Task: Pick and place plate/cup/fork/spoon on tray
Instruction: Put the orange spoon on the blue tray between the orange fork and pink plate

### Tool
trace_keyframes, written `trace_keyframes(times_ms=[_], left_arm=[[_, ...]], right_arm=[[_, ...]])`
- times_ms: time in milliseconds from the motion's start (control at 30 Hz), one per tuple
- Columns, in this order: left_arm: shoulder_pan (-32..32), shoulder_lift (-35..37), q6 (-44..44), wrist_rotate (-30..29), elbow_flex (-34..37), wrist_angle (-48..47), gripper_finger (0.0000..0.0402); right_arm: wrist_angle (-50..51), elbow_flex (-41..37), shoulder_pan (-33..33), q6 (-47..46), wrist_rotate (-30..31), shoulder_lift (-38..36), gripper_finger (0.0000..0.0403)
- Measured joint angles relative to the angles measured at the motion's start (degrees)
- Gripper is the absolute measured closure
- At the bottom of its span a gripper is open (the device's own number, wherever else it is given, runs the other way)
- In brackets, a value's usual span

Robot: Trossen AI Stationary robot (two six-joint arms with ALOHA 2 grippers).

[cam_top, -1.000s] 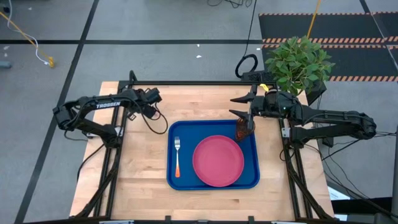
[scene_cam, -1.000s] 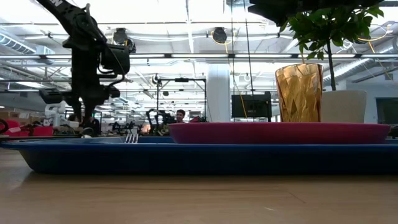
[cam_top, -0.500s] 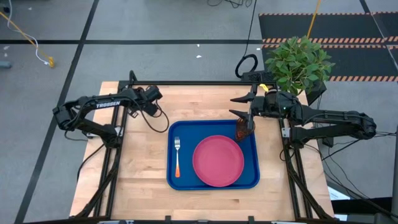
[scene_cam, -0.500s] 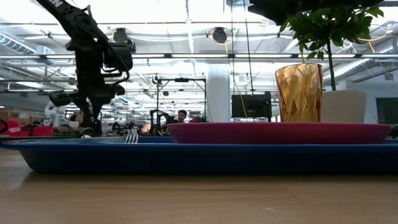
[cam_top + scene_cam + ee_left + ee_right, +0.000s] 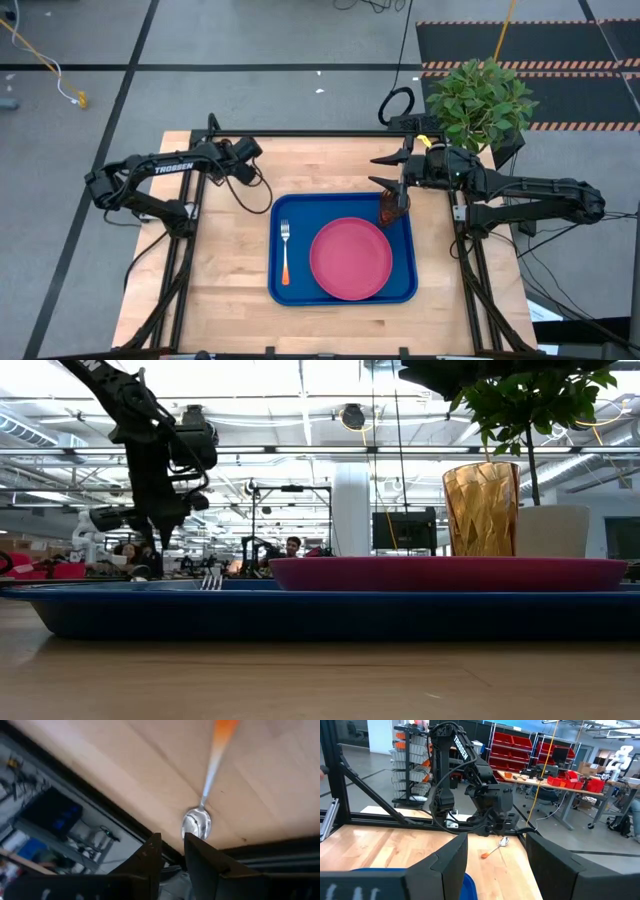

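My left tool, fingers slightly apart and empty, hovers over the spoon lying at the bench's far-left edge; a nudge could drop it. Right tool, wide apart, flanks the cup.

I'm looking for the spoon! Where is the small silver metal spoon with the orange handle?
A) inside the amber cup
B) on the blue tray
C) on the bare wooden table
C: the small silver metal spoon with the orange handle lies on the bare wooden table.
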State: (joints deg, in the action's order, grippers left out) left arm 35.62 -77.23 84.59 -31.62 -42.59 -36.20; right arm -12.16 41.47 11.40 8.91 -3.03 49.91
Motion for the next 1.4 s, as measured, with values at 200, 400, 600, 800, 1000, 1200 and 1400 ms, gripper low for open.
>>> trace_keyframes(times_ms=[200,400,600,800,1000,1200,1400], left_arm=[[0.04,0.0,-5.24,1.49,0.0,0.81,0.0314],[0.09,0.0,-8.58,1.92,0.0,0.78,0.0314],[1.5,0.0,-6.98,2.62,0.0,0.39,0.0314],[2.45,0.0,-4.25,2.64,0.0,0.39,0.0314],[2.55,0.0,-2.75,2.64,0.0,0.39,0.0314],[2.55,0.0,-2.57,2.64,0.0,0.41,0.0314],[2.58,0.0,-2.81,2.64,0.0,0.43,0.0314]], right_arm=[[0.0,-0.02,0.0,0.32,0.0,0.0,0.0211],[0.01,-0.02,0.0,0.34,0.0,0.0,0.0211],[0.0,-0.02,0.02,0.34,0.0,0.0,0.0211],[0.02,-0.02,0.01,0.51,0.0,0.0,0.0211],[0.54,-0.02,0.04,2.66,0.0,0.02,0.0211],[0.57,-0.02,0.04,3.34,0.02,0.04,0.0211],[0.5,-0.02,0.04,2.96,0.02,0.04,0.0211]])
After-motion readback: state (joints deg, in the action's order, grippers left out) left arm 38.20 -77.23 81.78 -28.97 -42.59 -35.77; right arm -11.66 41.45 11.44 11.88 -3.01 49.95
